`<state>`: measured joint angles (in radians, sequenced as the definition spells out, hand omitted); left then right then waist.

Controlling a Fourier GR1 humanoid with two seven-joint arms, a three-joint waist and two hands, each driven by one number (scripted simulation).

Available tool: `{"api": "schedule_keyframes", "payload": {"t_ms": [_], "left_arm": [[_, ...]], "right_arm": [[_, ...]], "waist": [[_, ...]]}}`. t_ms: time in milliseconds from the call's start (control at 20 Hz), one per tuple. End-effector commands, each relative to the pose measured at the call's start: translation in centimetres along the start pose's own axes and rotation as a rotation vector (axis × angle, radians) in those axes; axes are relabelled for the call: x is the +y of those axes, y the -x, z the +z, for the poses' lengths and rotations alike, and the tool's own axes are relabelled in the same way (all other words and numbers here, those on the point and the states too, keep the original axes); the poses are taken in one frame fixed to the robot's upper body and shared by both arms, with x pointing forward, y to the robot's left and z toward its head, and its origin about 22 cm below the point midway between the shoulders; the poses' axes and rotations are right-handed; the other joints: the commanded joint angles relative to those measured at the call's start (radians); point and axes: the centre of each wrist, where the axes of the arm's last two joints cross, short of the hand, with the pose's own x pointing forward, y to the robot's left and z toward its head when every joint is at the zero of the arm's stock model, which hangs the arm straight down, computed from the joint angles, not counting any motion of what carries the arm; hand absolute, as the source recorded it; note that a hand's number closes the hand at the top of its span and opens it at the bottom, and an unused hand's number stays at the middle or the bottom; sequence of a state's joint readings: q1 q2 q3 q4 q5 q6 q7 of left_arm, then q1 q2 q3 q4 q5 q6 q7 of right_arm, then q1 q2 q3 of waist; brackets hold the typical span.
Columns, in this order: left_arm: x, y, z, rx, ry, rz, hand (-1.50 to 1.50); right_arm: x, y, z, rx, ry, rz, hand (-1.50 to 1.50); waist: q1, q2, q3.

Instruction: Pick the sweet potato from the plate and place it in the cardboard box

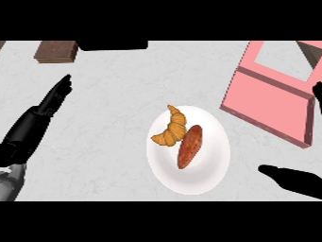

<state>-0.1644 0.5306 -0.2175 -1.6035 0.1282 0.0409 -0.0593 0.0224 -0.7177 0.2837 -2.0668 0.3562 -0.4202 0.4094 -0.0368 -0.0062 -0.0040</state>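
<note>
A reddish-brown sweet potato [189,146] lies lengthwise on a white plate [208,179] in the middle of the counter, right beside an orange croissant [172,127]. The pink box [271,101] stands open at the upper right, its flaps spread out. My right hand [299,182] is at the lower right, open, its fingers stretched up along the box's near corner and its thumb pointing toward the plate's right rim; it touches nothing. My left hand [34,120] rests open at the left, fingers straight and pointing up, well away from the plate.
A brown block [55,52] sits at the upper left of the counter. A dark object [113,45] lies along the top edge. The counter [122,94] is pale marble.
</note>
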Motion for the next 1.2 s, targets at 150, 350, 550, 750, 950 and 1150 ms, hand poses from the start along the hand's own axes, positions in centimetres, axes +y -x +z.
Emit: {"api": "schedule_keyframes", "payload": {"t_ms": [150,350,550,750,950,1150], "left_arm": [[0.4,-0.1,-1.6,-0.03,0.014,0.009,0.0],[-1.1,-0.2,-2.7,-0.025,0.052,0.004,0.0],[-1.1,-0.6,-2.8,-0.034,0.056,0.03,0.0],[-2.7,-0.5,-2.8,-0.048,0.055,0.008,0.0],[-1.5,-0.4,-1.6,-0.044,0.063,0.019,0.0],[-0.1,0.4,-2.4,-0.034,0.046,0.017,0.0]], "right_arm": [[0.4,-3.1,1.6,0.102,-0.265,0.298,-1.5],[0.5,-6.9,0.6,0.135,-0.391,0.377,-1.5],[3.2,-9.2,0.0,0.195,-0.491,0.49,-1.5],[6.4,-11.7,-0.3,0.238,-0.533,0.548,-1.5],[8.1,-13.3,-1.5,0.314,-0.585,0.548,-1.5],[10.8,-14.4,-2.0,0.348,-0.612,0.533,-1.5]], "waist": [[0.032,0.008,-0.002],[0.053,0.012,-0.001],[0.069,0.01,-0.001],[0.062,0.007,0.0],[0.072,0.001,-0.001],[0.052,0.005,0.0]]}}
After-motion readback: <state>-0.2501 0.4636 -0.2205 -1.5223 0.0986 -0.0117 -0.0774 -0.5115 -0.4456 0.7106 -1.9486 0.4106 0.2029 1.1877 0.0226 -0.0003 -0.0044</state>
